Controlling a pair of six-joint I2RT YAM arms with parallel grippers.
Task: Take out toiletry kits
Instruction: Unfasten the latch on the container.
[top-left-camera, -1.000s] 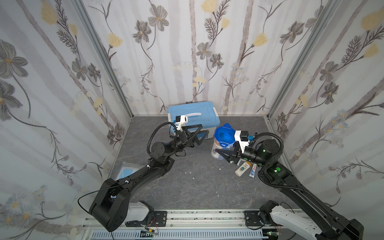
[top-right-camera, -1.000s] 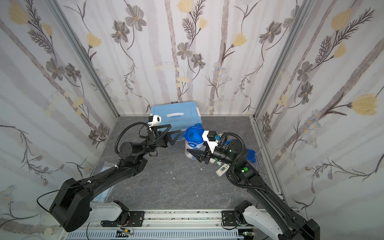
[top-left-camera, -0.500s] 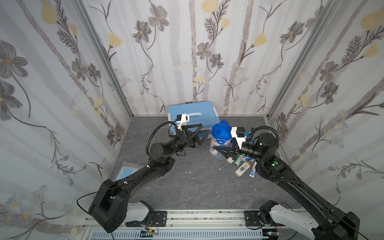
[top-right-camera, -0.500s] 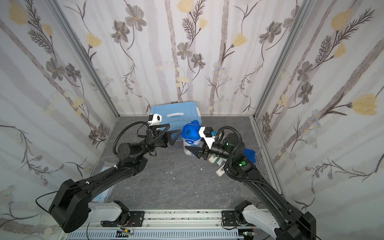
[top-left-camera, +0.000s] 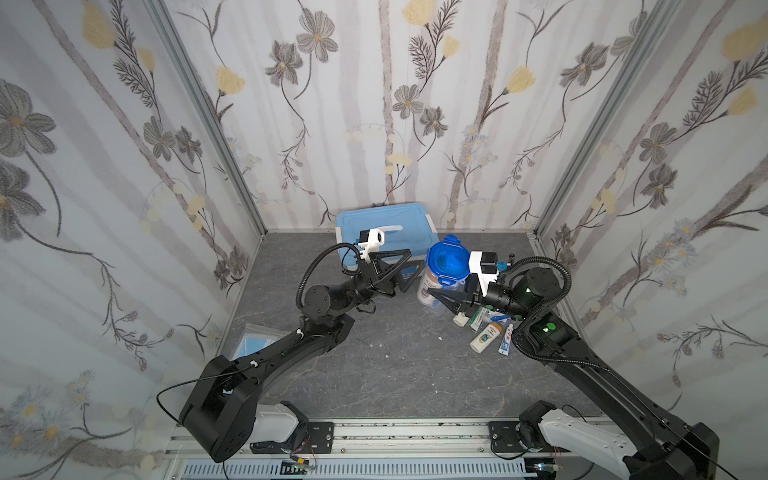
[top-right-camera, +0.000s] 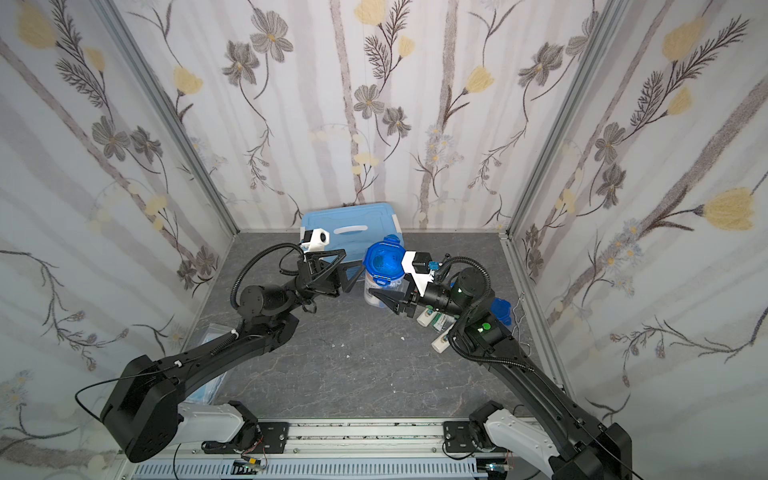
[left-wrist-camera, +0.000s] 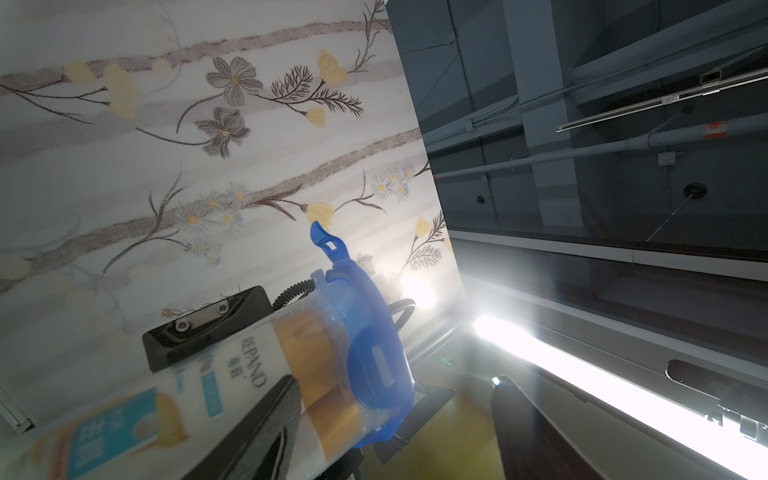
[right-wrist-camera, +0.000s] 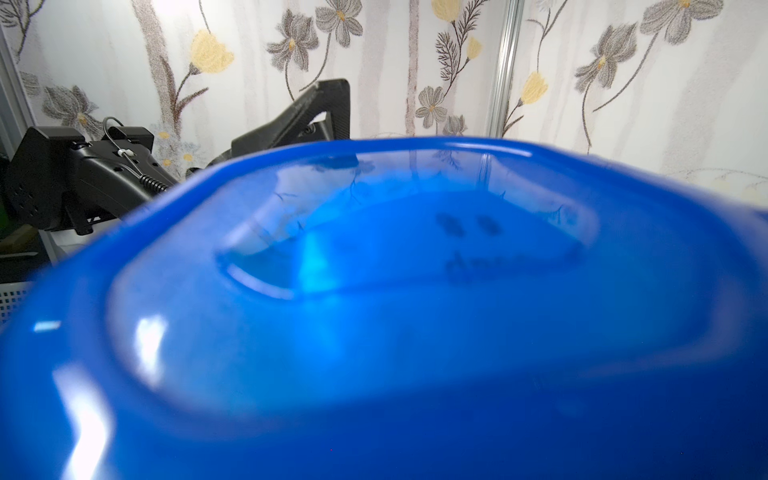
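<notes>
A translucent cup (top-left-camera: 428, 286) with a blue tabbed lid (top-left-camera: 448, 261) is held near the middle of the table. My right gripper (top-left-camera: 436, 289) is shut on its body from the right. Its wrist view is filled by the lid (right-wrist-camera: 395, 311), which hides its fingers. My left gripper (top-left-camera: 409, 266) stands open just left of the cup. In its wrist view the lid end (left-wrist-camera: 370, 353) lies between its fingers (left-wrist-camera: 266, 419). A cream bottle (top-left-camera: 483, 338), toothpaste tubes (top-left-camera: 506, 341) and a white cap (top-left-camera: 459, 320) lie loose under the right arm.
A large white box with a light-blue lid (top-left-camera: 386, 226) stands against the back wall behind the left gripper. A flat bag of blue masks (top-left-camera: 253, 341) lies at the left wall. Another blue lid (top-right-camera: 500, 309) lies by the right arm. Papered walls close in three sides.
My right gripper has lifted the cup a little. The left gripper's jaws have narrowed somewhat and its arm has barely moved.
</notes>
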